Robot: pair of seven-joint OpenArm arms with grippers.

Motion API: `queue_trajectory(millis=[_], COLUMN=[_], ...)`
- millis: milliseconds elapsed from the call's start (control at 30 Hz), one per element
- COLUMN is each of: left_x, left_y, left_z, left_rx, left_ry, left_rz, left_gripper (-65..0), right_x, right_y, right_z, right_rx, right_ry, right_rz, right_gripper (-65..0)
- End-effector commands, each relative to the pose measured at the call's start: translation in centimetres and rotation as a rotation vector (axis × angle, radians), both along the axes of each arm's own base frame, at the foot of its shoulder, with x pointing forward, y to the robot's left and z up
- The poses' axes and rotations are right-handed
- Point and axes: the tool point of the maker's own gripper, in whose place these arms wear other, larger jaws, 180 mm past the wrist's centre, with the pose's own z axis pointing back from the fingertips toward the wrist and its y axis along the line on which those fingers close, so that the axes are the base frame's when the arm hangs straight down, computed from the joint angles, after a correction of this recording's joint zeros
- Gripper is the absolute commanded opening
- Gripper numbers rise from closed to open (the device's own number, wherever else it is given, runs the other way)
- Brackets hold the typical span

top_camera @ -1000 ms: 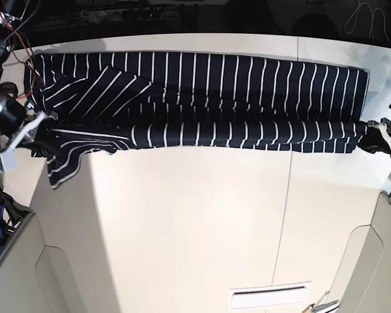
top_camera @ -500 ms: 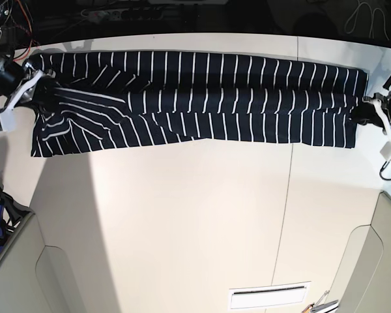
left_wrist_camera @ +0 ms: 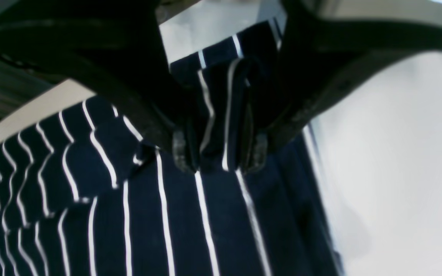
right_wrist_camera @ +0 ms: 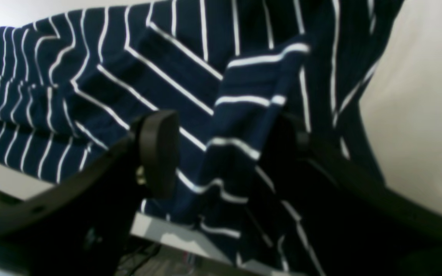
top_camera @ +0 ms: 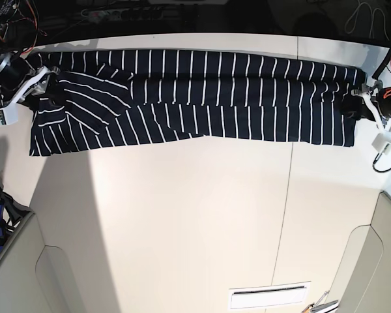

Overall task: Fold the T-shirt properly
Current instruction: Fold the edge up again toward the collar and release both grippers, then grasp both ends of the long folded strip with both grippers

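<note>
A white, seamed table (top_camera: 182, 215) forms the work surface, with dark cabling along its far edge. The left gripper (left_wrist_camera: 217, 155) is opening around a bunched hem of the dark navy, white-striped short-sleeved cloth T-shirt (top_camera: 195, 94); a vertical pleat of fabric is pinched between the two pads, so that end can be carried without slipping. The right gripper (right_wrist_camera: 221, 149) is held wide, one black pad (right_wrist_camera: 157, 151) standing clear of the cloth that drapes between the fingers; no grip is judged to be applied there.

Outward from the grippers, the T-shirt is laid as a long band across the far part of the table, folded lengthwise, one end at each gripper. The end by the right gripper is spread wider, with diagonal stripes where a sleeve is turned over. The next fold is judged to require that end to be regripped.
</note>
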Motion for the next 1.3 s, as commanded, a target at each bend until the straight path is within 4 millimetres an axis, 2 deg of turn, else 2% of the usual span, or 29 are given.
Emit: queue_trajectory(millis=[0, 200, 267, 333, 400, 433, 467, 500, 567, 600, 733, 833, 933, 1033, 1267], left_x=[1.3, 2.7, 2.9, 3.0, 2.6, 2.3, 1.8, 1.3, 0.4, 0.2, -0.2, -0.9, -1.0, -1.1, -1.5], left_y=[1.1, 3.9, 4.6, 5.0, 5.3, 5.3, 5.2, 5.1, 4.9, 4.8, 4.8, 4.5, 4.0, 4.5, 4.8], left_z=[1.9, 5.8, 6.8, 7.7, 7.9, 7.7, 7.3, 6.8, 5.8, 5.6, 4.3, 2.7, 2.0, 1.5, 0.6], left_rx=[0.014, -0.027, -0.046, -0.063, -0.072, -0.077, -0.079, -0.081, -0.090, -0.098, -0.086, -0.055, -0.063, -0.022, 0.043], left_ry=[-0.063, -0.174, -0.198, -0.220, -0.225, -0.217, -0.202, -0.185, -0.165, -0.171, -0.204, -0.174, -0.180, -0.187, -0.164], left_rz=[0.011, 0.125, 0.152, 0.173, 0.187, 0.189, 0.190, 0.192, 0.202, 0.212, 0.254, 0.258, 0.271, 0.277, 0.249], left_gripper=[-43.0, -43.0, -41.3, -36.3, -31.6, -30.1, -29.3, -28.8, -28.8, -27.9, -17.9, -17.7, -17.7, -17.7, -17.7], right_x=[0.9, 1.6, 1.8, 2.0, 2.2, 2.2, 2.2, 2.2, 2.0, 2.0, 1.8, 1.3, 1.1, 1.1, 1.3], right_y=[-0.6, -2.5, -3.1, -3.5, -3.5, -3.4, -3.3, -3.2, -2.8, -2.6, -2.3, -3.0, -3.5, -3.7, -3.1], right_z=[1.5, 4.8, 6.4, 8.1, 9.5, 9.7, 9.8, 9.7, 9.0, 8.7, 6.5, 4.4, 2.9, 2.5, 3.0], right_rx=[-0.014, -0.042, -0.067, -0.097, -0.123, -0.128, -0.127, -0.122, -0.096, -0.080, -0.018, 0.009, 0.043, 0.058, 0.099], right_ry=[-0.056, -0.155, -0.201, -0.248, -0.288, -0.296, -0.299, -0.296, -0.287, -0.282, -0.247, -0.189, -0.153, -0.146, -0.167], right_rz=[-0.001, -0.059, -0.071, -0.079, -0.075, -0.071, -0.069, -0.071, -0.083, -0.090, -0.125, -0.156, -0.185, -0.195, -0.190], right_gripper=[-28.4, -28.4, -28.4, -28.5, -28.7, -30.9, -36.1, -44.0, -64.2, -65.0, -65.0, -65.0, -65.0, -65.0, -65.0])
